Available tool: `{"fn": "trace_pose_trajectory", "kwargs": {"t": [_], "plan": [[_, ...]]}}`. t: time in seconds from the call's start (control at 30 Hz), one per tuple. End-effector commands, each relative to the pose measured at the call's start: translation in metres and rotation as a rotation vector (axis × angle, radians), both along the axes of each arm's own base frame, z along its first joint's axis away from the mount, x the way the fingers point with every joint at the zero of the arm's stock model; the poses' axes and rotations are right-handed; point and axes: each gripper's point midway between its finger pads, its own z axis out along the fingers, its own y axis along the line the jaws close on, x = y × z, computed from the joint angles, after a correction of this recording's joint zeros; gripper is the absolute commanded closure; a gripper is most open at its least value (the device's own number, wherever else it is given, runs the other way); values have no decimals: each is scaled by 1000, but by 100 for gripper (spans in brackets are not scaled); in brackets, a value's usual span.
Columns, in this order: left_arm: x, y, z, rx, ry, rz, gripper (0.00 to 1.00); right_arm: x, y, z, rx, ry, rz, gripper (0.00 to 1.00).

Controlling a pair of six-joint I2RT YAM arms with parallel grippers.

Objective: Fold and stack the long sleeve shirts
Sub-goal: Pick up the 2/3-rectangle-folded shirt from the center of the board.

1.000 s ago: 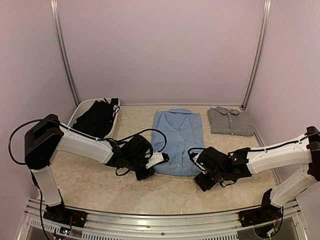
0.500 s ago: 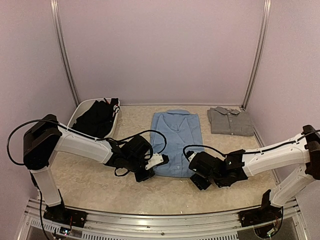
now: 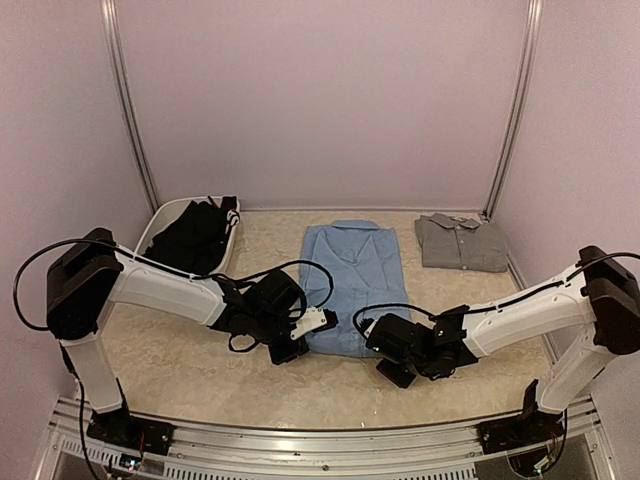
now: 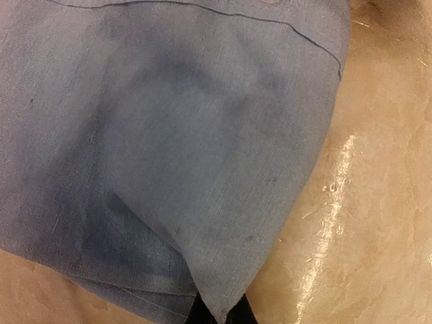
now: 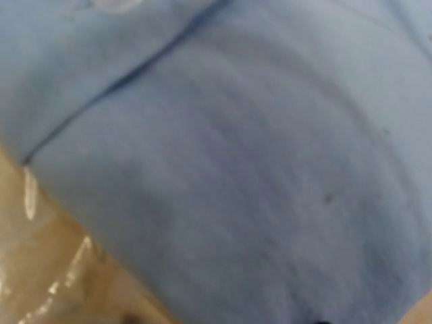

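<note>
On the table (image 3: pixel 180 370) I see the light blue shirt (image 3: pixel 352 280) flat in the middle. Tub (image 3: pixel 150 232) back left holds the black shirt (image 3: pixel 195 238). Grey shirt (image 3: pixel 462 243) lies folded back right. My left gripper (image 3: pixel 318 322) is pinched on the light blue shirt's near-left corner. My right gripper (image 3: pixel 372 333) is at its near-right hem; I can't tell its grip.

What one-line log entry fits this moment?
left jaws: shut on light blue shirt corner | right jaws: at its near edge, state unclear | grey shirt: folded, far right
</note>
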Motion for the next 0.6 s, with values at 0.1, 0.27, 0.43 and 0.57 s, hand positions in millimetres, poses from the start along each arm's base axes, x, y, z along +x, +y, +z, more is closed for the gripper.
{"fn": "trace_pose_trajectory", "kwargs": {"t": [0.1,0.27,0.43,0.57], "plan": [[-30,33,-28,147,133,-6,100,6,10,0,9,-9,39,40],[-32,35,-26,147,136,-11,100,13,6,3,23,-19,23,36],[-32,36,-24,143,131,-13,100,15,4,-2,47,6,29,37],[-32,37,-25,145,132,-9,100,13,6,-8,41,33,41,45]]}}
